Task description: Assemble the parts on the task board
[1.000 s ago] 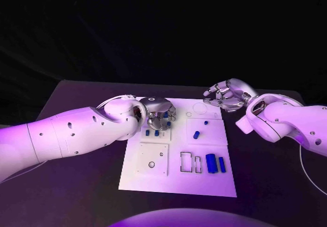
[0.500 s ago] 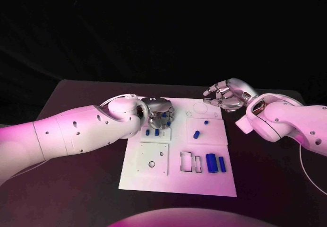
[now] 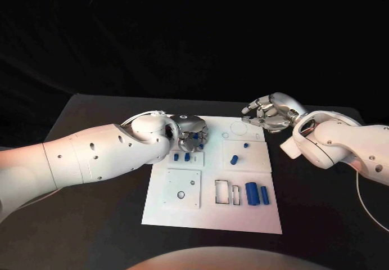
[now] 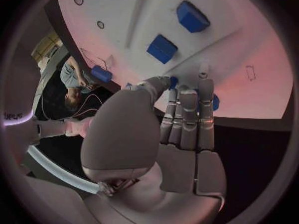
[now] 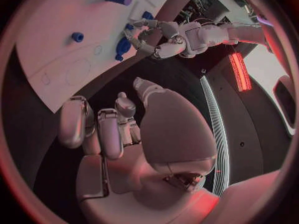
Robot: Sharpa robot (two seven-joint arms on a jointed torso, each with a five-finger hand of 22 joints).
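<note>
- Nearest me, the task board lies flat on the black table, its near part bare white.
- Next out: a square plate on the board's left; beside it two outlined slots, then two blue parts lying side by side.
- Mid-board: two small blue parts just near of my left hand; one blue part on the right panel, a smaller one just beyond it.
- My left hand is over the board's far left, fingers curled and close together, tips down among blue parts. Whether they hold anything, I cannot tell.
- My right hand hangs off the board's far right corner above the table, fingers curled inward, nothing in them.
</note>
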